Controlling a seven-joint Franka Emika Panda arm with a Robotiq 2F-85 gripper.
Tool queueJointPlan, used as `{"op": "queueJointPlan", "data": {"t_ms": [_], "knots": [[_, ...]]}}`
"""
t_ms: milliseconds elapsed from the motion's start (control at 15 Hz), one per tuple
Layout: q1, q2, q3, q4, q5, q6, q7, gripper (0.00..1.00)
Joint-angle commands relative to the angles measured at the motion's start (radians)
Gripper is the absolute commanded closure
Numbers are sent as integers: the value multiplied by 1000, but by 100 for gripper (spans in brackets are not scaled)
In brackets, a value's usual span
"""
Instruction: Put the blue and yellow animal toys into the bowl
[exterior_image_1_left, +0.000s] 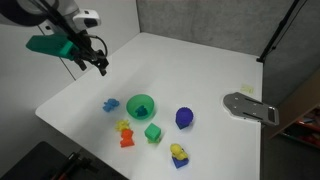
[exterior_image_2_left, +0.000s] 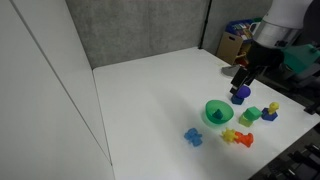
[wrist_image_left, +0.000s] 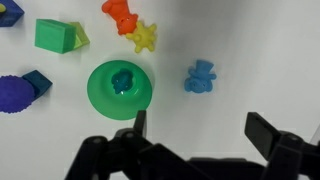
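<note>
The light blue animal toy (wrist_image_left: 201, 76) lies on the white table just right of the green bowl (wrist_image_left: 119, 87) in the wrist view. The yellow animal toy (wrist_image_left: 144, 38) lies beside the bowl, touching an orange toy (wrist_image_left: 119, 14). A small teal shape shows inside the bowl. My gripper (wrist_image_left: 200, 130) is open and empty, above the table and clear of the toys. In both exterior views it hangs high (exterior_image_1_left: 95, 62) (exterior_image_2_left: 240, 80), away from the bowl (exterior_image_1_left: 141, 105) (exterior_image_2_left: 219, 113), the blue toy (exterior_image_1_left: 109, 104) (exterior_image_2_left: 194, 136) and the yellow toy (exterior_image_1_left: 123, 126) (exterior_image_2_left: 229, 135).
A green cube (wrist_image_left: 55, 35), a dark blue rounded lump (wrist_image_left: 14, 94) and a blue cube (wrist_image_left: 38, 83) lie near the bowl. A grey metal fitting (exterior_image_1_left: 250, 107) lies at the table's far side. A grey wall stands behind the table.
</note>
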Motion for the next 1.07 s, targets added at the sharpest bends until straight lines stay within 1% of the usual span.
{"op": "queueJointPlan", "data": {"t_ms": [0, 200, 400, 667, 1000], "knots": [[9, 122, 6, 56, -10, 83, 18, 0], [21, 233, 10, 92, -4, 158, 22, 0], [36, 342, 10, 141, 2, 198, 31, 0], [69, 475, -1, 214, -17, 215, 88, 0], [129, 631, -31, 325, -49, 220, 165, 0]]}}
